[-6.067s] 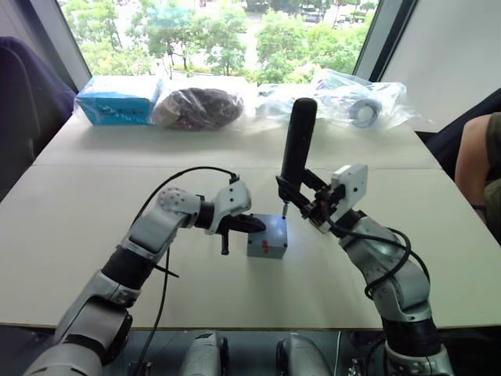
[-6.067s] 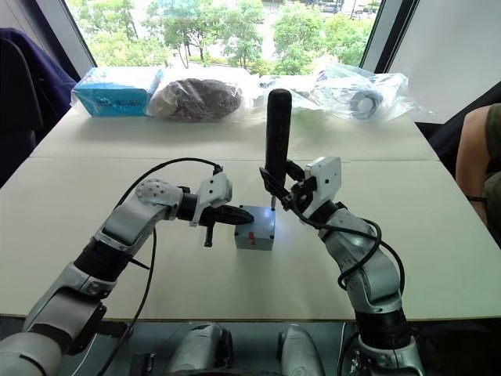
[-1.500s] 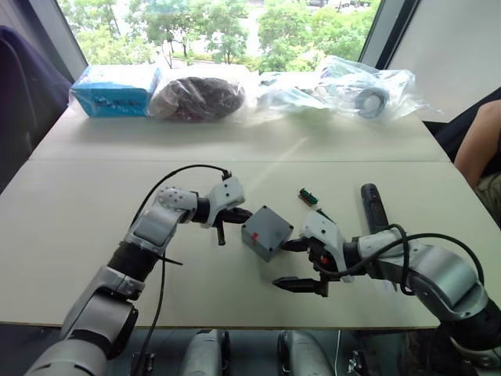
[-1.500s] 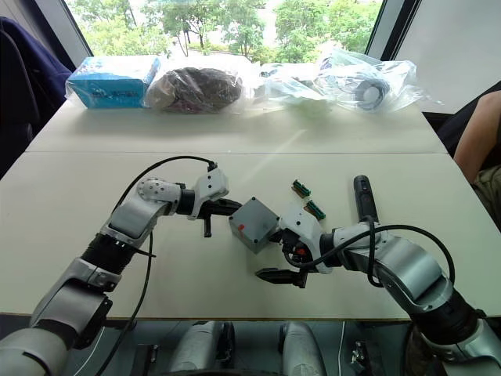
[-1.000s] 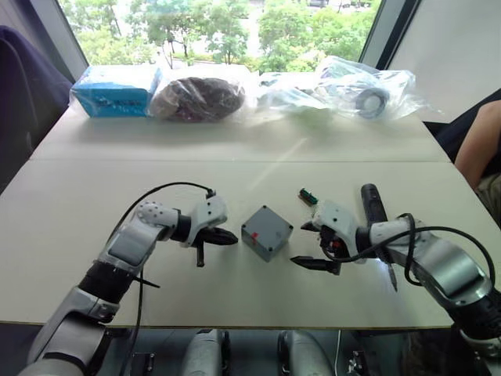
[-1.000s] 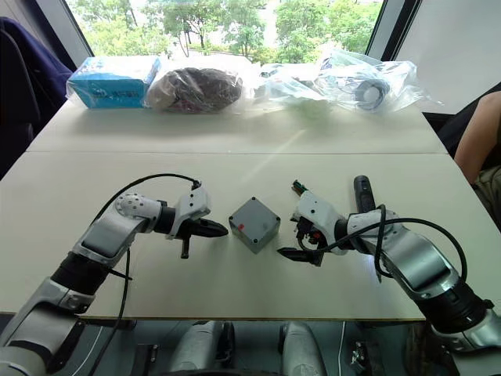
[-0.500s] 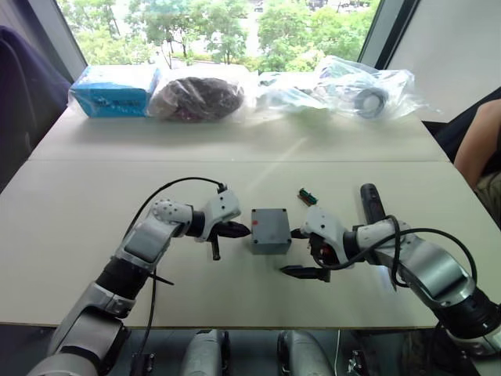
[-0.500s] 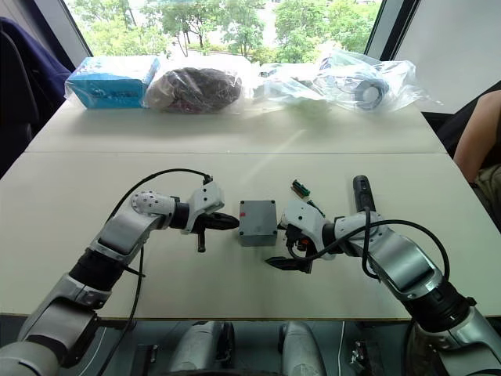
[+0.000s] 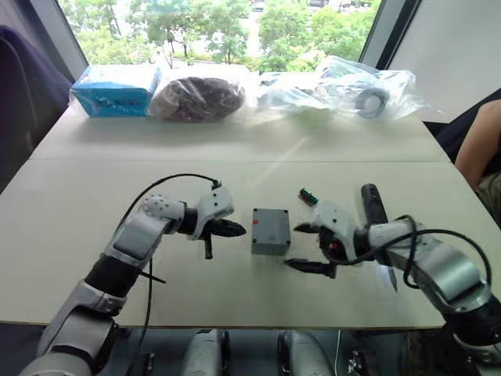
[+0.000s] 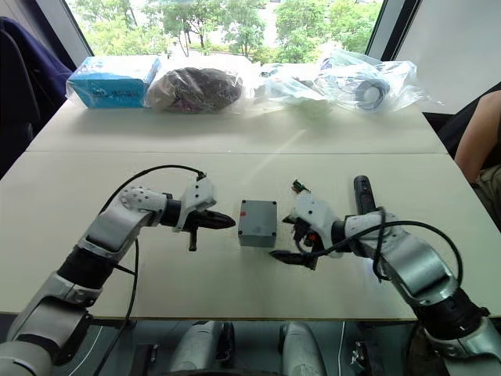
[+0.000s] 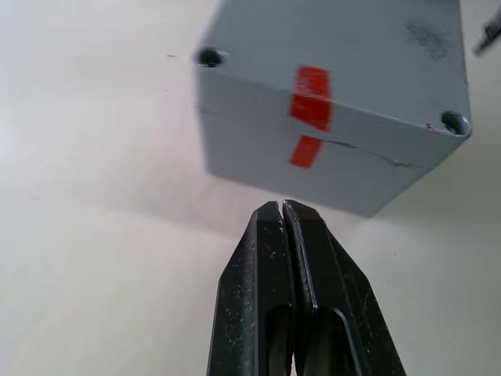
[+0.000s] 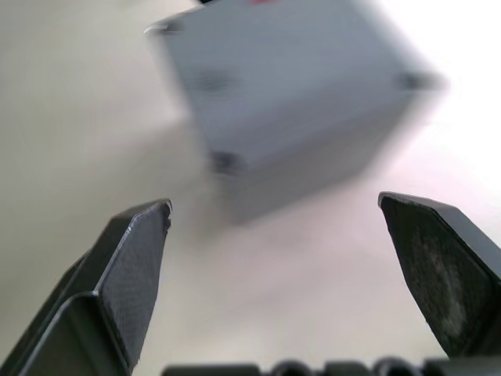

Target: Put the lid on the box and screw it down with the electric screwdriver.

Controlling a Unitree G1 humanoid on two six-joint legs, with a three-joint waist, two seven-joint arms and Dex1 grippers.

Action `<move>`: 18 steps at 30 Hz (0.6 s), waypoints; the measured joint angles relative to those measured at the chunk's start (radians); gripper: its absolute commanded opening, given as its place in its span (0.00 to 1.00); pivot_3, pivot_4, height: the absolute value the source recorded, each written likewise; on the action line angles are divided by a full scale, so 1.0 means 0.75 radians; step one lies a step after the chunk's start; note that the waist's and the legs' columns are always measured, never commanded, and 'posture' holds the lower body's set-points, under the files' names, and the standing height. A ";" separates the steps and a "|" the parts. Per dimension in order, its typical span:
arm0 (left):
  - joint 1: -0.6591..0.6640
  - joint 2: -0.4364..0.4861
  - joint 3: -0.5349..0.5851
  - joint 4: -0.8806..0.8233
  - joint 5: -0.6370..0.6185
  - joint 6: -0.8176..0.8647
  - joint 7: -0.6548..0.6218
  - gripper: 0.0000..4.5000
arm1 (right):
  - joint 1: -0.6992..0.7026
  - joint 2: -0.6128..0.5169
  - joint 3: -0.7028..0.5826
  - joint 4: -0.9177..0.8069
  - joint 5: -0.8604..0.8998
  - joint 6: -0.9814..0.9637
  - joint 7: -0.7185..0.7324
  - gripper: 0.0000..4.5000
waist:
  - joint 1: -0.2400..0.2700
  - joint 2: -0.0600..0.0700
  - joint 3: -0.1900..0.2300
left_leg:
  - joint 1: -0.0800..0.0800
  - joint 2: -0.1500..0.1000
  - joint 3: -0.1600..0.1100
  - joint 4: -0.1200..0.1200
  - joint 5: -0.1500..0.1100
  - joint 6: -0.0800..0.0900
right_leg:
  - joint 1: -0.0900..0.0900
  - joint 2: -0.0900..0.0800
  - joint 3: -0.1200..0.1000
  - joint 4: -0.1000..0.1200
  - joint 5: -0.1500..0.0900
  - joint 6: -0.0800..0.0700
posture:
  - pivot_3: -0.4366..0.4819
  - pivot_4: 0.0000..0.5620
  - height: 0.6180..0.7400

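The grey box (image 9: 271, 235) stands on the table between my two grippers, with the lid (image 11: 344, 47) sitting on it and a seam along the side. A red mark (image 11: 309, 86) crosses that seam. My left gripper (image 9: 241, 230) is shut, its tip just left of the box and not touching it. Just right of the box, my right gripper (image 9: 293, 247) is open and empty, with the box's corner showing between its fingers (image 12: 133, 258). The black electric screwdriver (image 9: 372, 205) lies flat on the table behind my right arm.
Small green pieces (image 9: 308, 197) lie behind the box to the right. A blue packet (image 9: 116, 90) and several plastic bags (image 9: 356, 94) line the table's far edge. A person's arm (image 9: 477, 145) is at the right edge.
The screwdriver, held upright over the box six seconds ago, now lies on the table. The box has turned from diagonal to square. Both grippers have drawn back slightly from its sides.
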 measured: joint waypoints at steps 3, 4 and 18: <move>-0.095 -0.005 0.072 -0.074 -0.121 0.102 -0.023 0.00 | -0.026 0.036 -0.125 0.074 0.022 0.009 -0.057 1.00 | 0.000 0.000 0.000 | 0.000 0.000 0.000 0.000 0.000 0.000 | 0.001 0.000 0.000 0.000 0.000 0.000 | 0.48 0.27 1.00; -0.113 -0.010 0.075 -0.090 -0.138 0.114 -0.024 0.00 | -0.026 0.049 -0.135 0.095 0.021 0.009 -0.069 1.00 | -0.001 0.000 0.000 | 0.000 0.000 0.000 0.000 0.000 0.000 | 0.001 0.000 0.000 0.000 0.000 0.000 | 0.48 0.27 1.00; -0.149 -0.036 -0.055 -0.070 -0.097 -0.001 -0.049 0.00 | 0.003 0.183 -0.031 0.379 -0.087 -0.166 -0.148 0.47 | -0.002 0.000 0.000 | 0.001 0.000 0.000 0.000 0.000 0.000 | 0.000 0.003 0.001 0.000 0.000 0.001 | 0.48 0.27 1.00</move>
